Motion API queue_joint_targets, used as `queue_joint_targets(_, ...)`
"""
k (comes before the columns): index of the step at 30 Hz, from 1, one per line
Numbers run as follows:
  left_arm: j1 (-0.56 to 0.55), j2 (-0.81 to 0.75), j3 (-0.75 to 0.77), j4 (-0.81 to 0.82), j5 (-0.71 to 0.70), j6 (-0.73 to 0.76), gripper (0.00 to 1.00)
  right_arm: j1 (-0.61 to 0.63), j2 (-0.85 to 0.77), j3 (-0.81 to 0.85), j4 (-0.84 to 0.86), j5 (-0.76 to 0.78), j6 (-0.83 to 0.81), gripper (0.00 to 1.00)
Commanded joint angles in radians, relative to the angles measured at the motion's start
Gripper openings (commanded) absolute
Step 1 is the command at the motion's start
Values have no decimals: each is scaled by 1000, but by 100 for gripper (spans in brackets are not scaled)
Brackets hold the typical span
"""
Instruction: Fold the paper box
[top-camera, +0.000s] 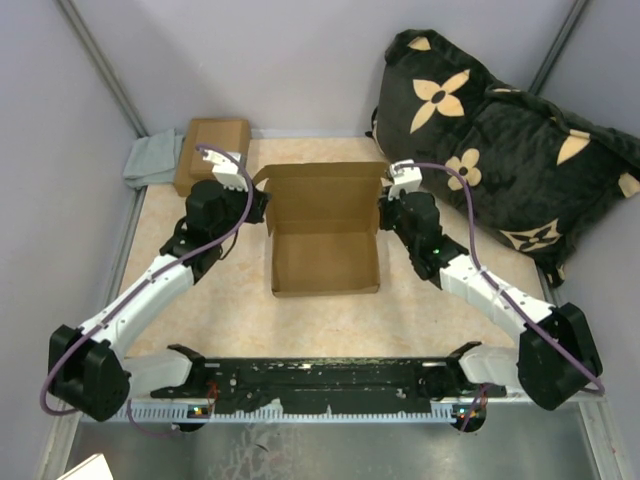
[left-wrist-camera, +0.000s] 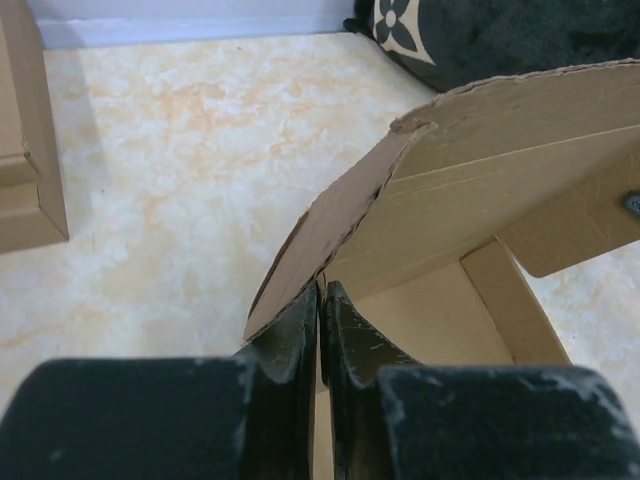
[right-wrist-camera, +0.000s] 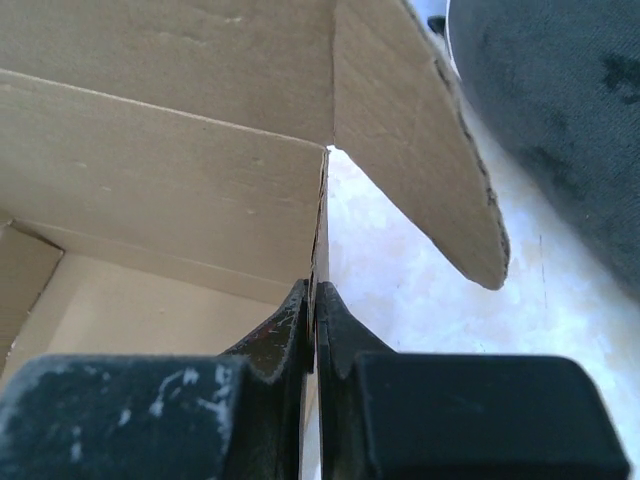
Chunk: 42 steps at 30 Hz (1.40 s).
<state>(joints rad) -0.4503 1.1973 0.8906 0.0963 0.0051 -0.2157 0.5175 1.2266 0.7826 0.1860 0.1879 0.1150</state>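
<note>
The paper box sits open in the middle of the table, lid flap standing at its 12 o'clock side. The left gripper is on the 9 o'clock wall, fingers pinching the cardboard edge. The right gripper is at 3 o'clock, fingers pressed tight on that wall. There's a flowered pillow at 2 o'clock and small stacked boxes at 10 o'clock.

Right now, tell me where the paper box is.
In the top view the paper box sits open in the middle, its left wall pinched by the left hand, its right wall by the right hand; stacked boxes lie beyond its far-left corner.
</note>
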Motion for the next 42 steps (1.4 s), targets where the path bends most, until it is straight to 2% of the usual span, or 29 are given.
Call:
queue_joint_targets(1,-26,-81,-48,30,29,-67,11,64,-66,-22,219,27,7,4)
queue_joint_targets(14,-55,-164,-140,-27,36,-116,13,171,-52,-95,280,157,-32,6)
queue_joint_targets(21,-68,-198,-177,-59,29,-142,13,182,-98,-155,225,165,5,7)
queue_joint_targets(27,-71,-214,-190,-39,56,-249,16,195,-147,-216,201,168,52,7)
queue_joint_targets(33,-81,-183,-177,-5,87,-334,16,209,-164,-213,167,170,75,7)
queue_joint_targets(42,-85,-169,-145,-34,80,-331,16,212,-149,-175,146,180,68,7)
